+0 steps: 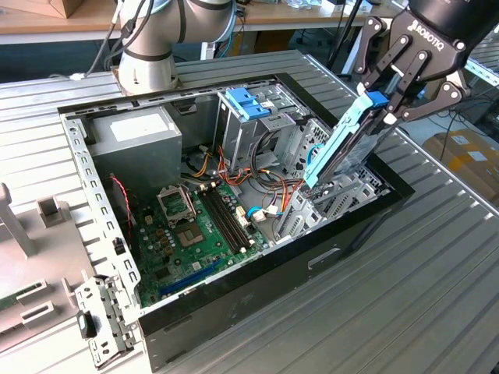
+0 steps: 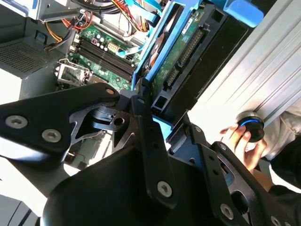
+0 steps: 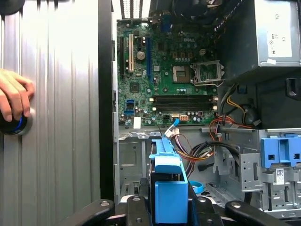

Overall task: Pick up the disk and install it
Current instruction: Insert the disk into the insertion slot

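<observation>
**Disk tilted at the bay mouth, and it's all about the angle**

Exterior view: the gripper (image 1: 382, 109) pinches the disk (image 1: 343, 148) by its upper end, clamped across it and its blue rail. The disk hangs tilted. Its lower end is at the mouth of the drive bay (image 1: 327, 206), in the corner of the open case (image 1: 234, 308) toward the exterior view's right. Can't tell if it's actually seated in the guides. My take: match the tilt to the bay's guides and slide along that line, not straight down. Also stay off the cables (image 1: 269, 167) just beside it.

Second wrist view: the disk (image 2: 181, 54) sticks straight out from between the fingers (image 2: 143, 117), circuit-board side showing, with the motherboard (image 2: 103, 52) beyond. A person's hand (image 2: 242, 141) rests on a round knob (image 2: 249, 126) on the table (image 2: 263, 61).

First wrist view: the disk's blue end (image 3: 168, 188) sits centred between the jaws, close to the case's side wall.
</observation>
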{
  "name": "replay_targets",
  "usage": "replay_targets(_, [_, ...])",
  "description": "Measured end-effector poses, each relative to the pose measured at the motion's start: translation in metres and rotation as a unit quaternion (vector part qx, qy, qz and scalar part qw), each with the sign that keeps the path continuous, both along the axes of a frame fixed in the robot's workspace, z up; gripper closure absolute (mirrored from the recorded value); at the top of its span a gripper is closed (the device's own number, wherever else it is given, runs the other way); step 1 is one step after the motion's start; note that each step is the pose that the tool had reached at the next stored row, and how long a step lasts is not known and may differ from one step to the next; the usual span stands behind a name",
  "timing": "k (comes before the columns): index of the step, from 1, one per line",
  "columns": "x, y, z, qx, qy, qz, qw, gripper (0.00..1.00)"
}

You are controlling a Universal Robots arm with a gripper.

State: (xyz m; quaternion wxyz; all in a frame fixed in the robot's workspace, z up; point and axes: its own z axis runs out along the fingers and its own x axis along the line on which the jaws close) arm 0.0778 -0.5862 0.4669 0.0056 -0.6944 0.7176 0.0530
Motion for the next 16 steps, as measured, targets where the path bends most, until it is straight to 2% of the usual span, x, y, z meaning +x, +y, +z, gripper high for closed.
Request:
replay_targets(3, [0.0001,-0.0014,-0.0017,0.0,0.0,0.0,1.0,0.64])
replay_targets(6, [0.0001,-0.0015,-0.0066,0.0,0.0,-0.002,1.0,0.64])
replay_targets(16, [0.0001,-0.0025,-0.0144,0.0,0.0,-0.01,0.99995,0.64])
